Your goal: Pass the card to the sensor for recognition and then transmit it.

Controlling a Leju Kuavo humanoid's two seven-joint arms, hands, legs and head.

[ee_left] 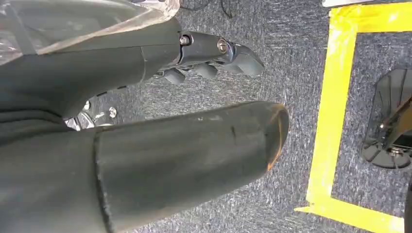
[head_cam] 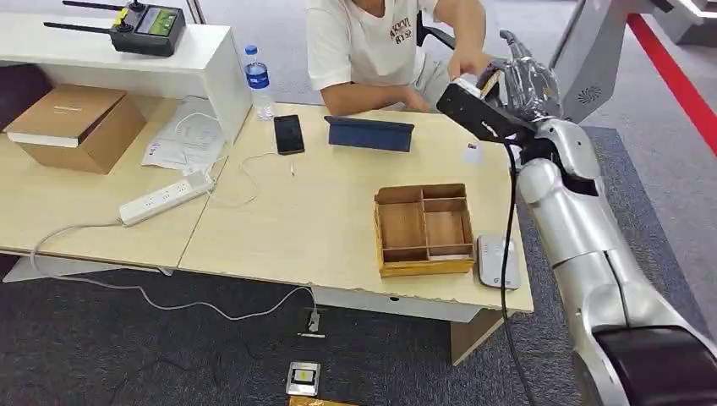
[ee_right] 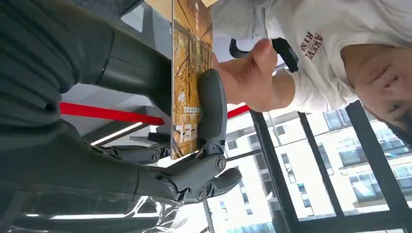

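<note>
Surroundings on light wooden desk [head_cam: 287,211]: one cardboard box [head_cam: 76,125] at far left; one white power strip [head_cam: 166,198] with trailing cable; loose papers [head_cam: 188,139]; one water bottle [head_cam: 259,82] with blue cap, upright; one black phone [head_cam: 288,134], flat; one dark tablet [head_cam: 369,133], propped up just in front of the seated person; one small white card-like item [head_cam: 473,153] near the right edge, identity unclear. One wooden divided tray [head_cam: 423,228], five compartments visible, near the front right corner; one white sensor pad [head_cam: 496,260] just beside it, at the desk's right edge. One black remote controller [head_cam: 145,27] with two antennas on the white shelf behind. One small metal-framed item [head_cam: 303,377] on the carpet below the desk.

Obstruction: person in white T-shirt [head_cam: 359,46] seated across the desk, one hand [ee_right: 250,73] reaching to the card, thumb held away from its face.

Card [ee_right: 190,73]: one, flat, rectangular, printed in brown-gold pattern with white lettering near one end; raised above the far right desk corner, well apart from sensor pad.

Right hand [head_cam: 511,80]: lifted, thumb and dark fingers [ee_right: 212,104] pressed on opposite faces of the card, pinching it edge-up.

Left hand [ee_left: 214,73]: hanging over grey carpet with yellow tape [ee_left: 335,107]; fingers curled inward, apart from the thumb, holding nothing.
</note>
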